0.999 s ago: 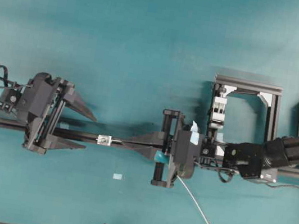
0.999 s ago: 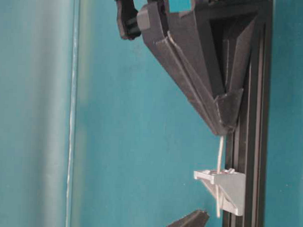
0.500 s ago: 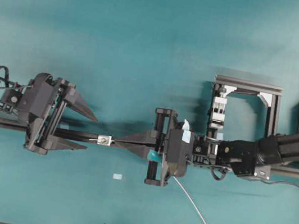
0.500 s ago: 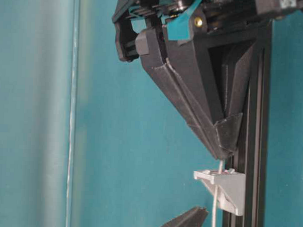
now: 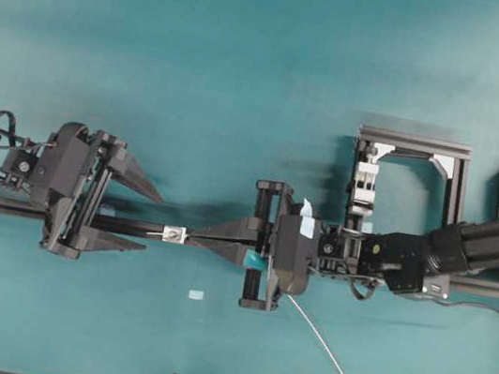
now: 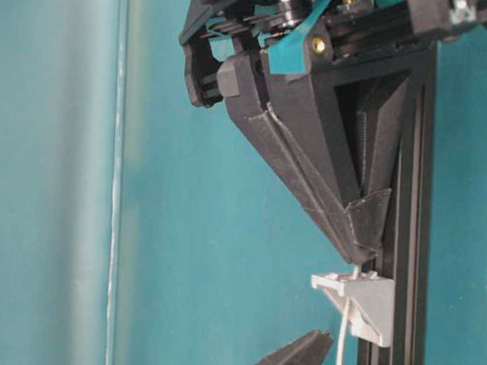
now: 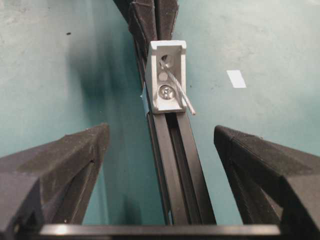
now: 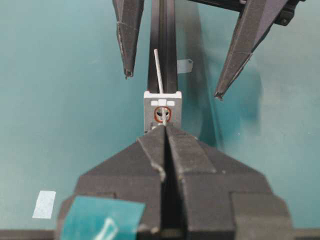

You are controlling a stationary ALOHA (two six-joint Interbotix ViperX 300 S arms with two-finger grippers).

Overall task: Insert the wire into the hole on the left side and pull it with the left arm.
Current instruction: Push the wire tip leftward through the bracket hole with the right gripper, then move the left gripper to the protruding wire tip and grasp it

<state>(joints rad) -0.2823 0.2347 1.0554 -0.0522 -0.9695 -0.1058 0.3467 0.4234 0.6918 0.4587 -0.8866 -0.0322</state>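
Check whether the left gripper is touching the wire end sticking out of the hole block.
Apart. In the left wrist view the left gripper stands open, teal table visible between both fingers and the wire.

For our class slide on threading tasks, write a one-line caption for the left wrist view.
Wire pokes through the hole in the bracket, with the open left gripper waiting either side of the rail.

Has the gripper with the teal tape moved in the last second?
Yes. The right gripper slid left along the black rail, toward the small white block.
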